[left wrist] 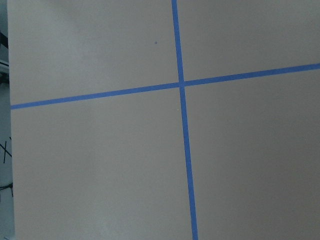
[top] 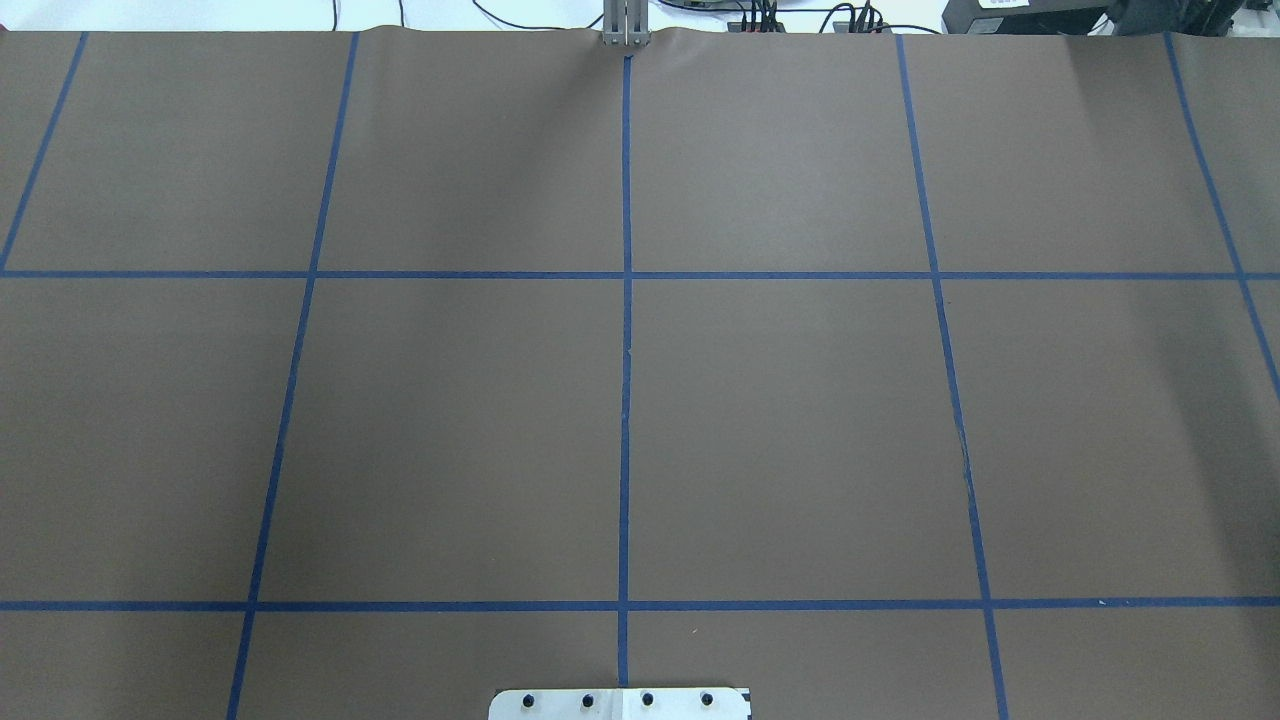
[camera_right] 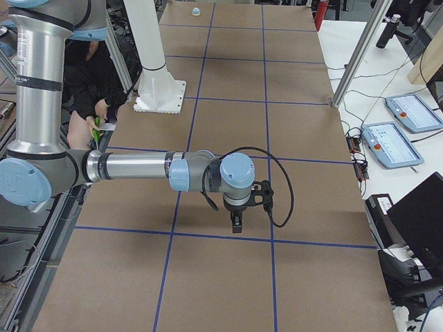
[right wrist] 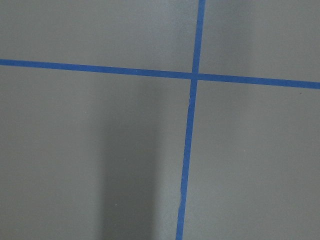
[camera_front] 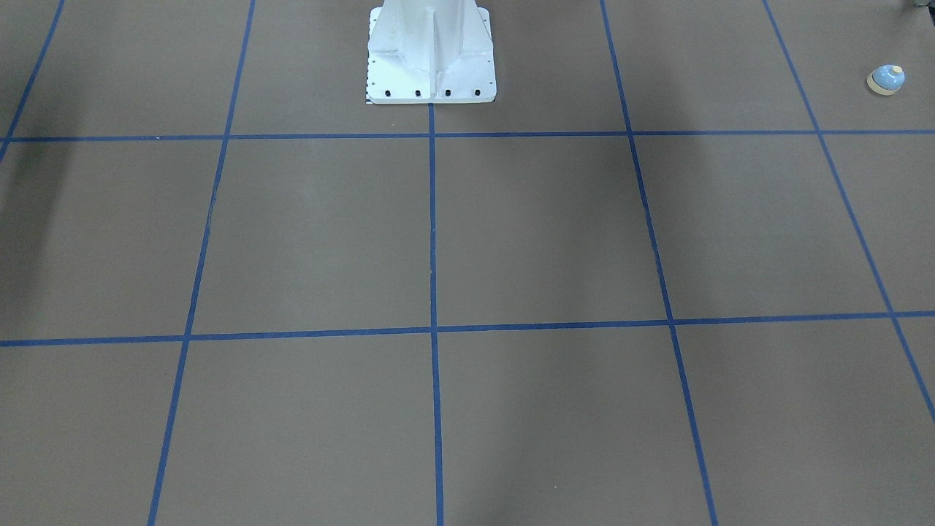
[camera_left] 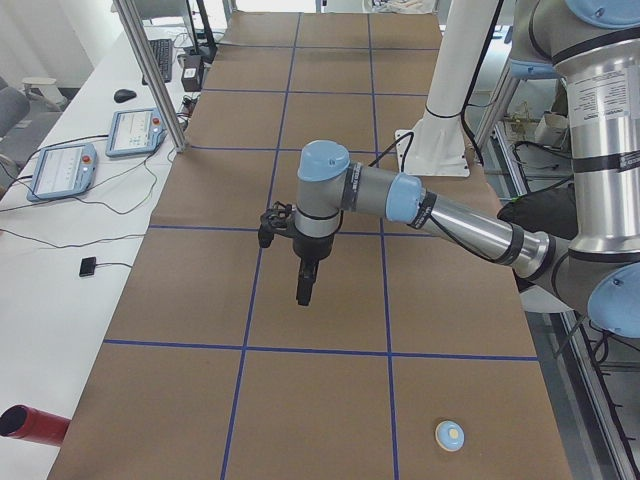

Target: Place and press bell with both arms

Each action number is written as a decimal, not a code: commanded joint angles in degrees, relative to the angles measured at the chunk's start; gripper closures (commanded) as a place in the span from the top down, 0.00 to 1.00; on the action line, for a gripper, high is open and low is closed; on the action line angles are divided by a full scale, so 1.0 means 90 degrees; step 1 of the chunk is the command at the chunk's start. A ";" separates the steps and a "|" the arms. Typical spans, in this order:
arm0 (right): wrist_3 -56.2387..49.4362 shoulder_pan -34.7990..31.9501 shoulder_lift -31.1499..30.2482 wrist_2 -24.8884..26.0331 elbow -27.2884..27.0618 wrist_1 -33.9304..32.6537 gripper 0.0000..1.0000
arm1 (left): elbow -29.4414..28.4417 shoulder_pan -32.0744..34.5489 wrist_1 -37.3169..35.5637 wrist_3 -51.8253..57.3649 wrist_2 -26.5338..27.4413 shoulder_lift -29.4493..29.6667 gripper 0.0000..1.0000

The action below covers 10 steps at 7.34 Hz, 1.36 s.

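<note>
Brown paper covers the table [camera_front: 555,234], which is marked into squares by blue tape lines [top: 626,400]. The bell [camera_front: 886,79] is seen upright on the paper, untouched, near the table's end on the robot's left. It lies well apart from the left gripper [camera_left: 303,298], outward of it and back toward the robot's side. From the right gripper [camera_right: 237,227] it is much further off, at the far end of the table beyond the other arm. Both grippers are held above the paper, pointed downward, with nothing seen in them. Whether their fingers are apart or together cannot be told, since each shows only in a side view and no fingers appear in the wrist views, where only paper and crossing tape are seen. The task is judged to be at its very start: the bell has not yet been approached, placed or pressed. The first reach is judged to fall to the left gripper, as the nearer one. It would need to be swung outward and back over the bell, opened wider than the dome, lowered squarely and closed low on the sides, with the button kept free for pressing.
</note>
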State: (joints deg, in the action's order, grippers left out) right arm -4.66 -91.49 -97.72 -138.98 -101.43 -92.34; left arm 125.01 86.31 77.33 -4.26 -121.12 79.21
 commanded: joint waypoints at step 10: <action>-0.0010 0.0000 -0.0334 -0.0007 -0.0068 0.0055 1.00 | 0.1402 -0.5670 -0.1245 -1.0210 0.2976 0.1014 1.00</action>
State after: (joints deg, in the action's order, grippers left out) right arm -4.68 -91.49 -100.10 -138.97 -101.84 -92.00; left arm 137.21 40.93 69.58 -85.25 -99.97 88.40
